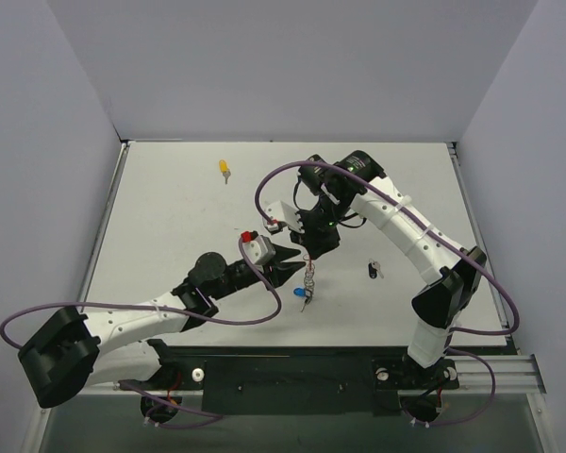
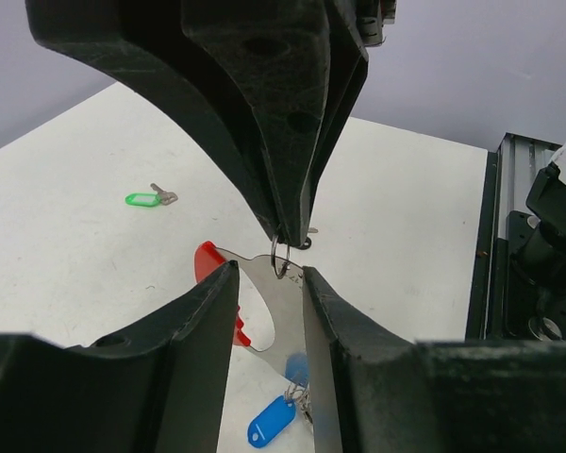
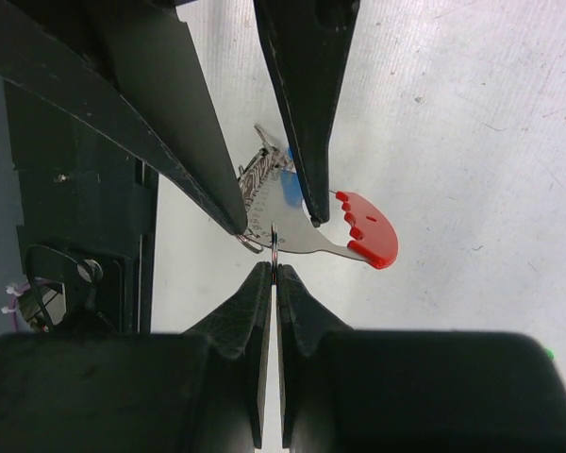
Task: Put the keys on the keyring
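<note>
My left gripper point(image 1: 291, 257) is closing on a flat silver plate point(image 2: 281, 311) with a red plastic end point(image 2: 208, 260), part of the keyring. My right gripper point(image 1: 311, 247) is shut on the small wire ring point(image 2: 281, 257) at the plate's top edge, seen pinched in the right wrist view point(image 3: 274, 247). A blue tag point(image 2: 271, 422) with small silver bits hangs below. The green key point(image 2: 143, 199) lies on the table beyond. The yellow key point(image 1: 224, 169) lies far left. The black key point(image 1: 374, 270) lies right of the grippers.
White table point(image 1: 170, 236) with grey walls around it. A black rail point(image 1: 292, 373) with the arm bases runs along the near edge. Purple cables loop off both arms.
</note>
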You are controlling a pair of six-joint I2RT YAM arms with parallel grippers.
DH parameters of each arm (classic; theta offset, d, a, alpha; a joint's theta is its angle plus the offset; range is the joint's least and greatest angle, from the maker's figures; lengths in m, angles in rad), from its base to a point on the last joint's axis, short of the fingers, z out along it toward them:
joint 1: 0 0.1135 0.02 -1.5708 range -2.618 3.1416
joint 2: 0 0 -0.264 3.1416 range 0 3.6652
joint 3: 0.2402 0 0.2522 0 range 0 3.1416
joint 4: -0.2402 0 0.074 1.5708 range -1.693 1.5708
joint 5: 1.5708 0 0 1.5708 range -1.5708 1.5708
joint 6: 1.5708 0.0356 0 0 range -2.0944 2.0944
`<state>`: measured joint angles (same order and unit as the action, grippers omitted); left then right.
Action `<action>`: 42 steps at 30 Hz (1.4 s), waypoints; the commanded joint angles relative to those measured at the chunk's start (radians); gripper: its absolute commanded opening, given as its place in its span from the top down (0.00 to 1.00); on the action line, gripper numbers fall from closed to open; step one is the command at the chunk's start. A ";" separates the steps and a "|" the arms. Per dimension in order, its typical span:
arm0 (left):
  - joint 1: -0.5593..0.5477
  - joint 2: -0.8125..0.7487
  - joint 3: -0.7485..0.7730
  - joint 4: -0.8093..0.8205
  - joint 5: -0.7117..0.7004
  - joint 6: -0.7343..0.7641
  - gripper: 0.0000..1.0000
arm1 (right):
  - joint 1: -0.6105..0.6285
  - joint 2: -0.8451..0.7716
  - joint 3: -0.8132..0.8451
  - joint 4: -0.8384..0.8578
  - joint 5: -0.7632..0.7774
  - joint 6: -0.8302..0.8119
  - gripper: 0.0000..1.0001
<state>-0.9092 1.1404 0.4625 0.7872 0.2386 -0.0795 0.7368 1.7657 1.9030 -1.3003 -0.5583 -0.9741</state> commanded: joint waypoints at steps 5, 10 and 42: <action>-0.003 0.032 0.039 0.139 -0.004 -0.008 0.61 | 0.009 0.000 0.034 -0.125 -0.048 -0.023 1.00; -0.003 0.050 0.044 0.147 0.010 -0.019 0.70 | 0.010 0.001 0.036 -0.129 -0.058 -0.029 1.00; 0.004 0.042 -0.122 0.584 -0.162 -0.318 1.00 | -0.181 -0.094 -0.027 -0.044 -0.385 0.018 0.58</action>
<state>-0.9081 1.1862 0.3435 1.1915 0.1268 -0.3573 0.5781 1.7370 1.9026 -1.3056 -0.8337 -0.9516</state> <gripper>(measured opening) 0.017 0.417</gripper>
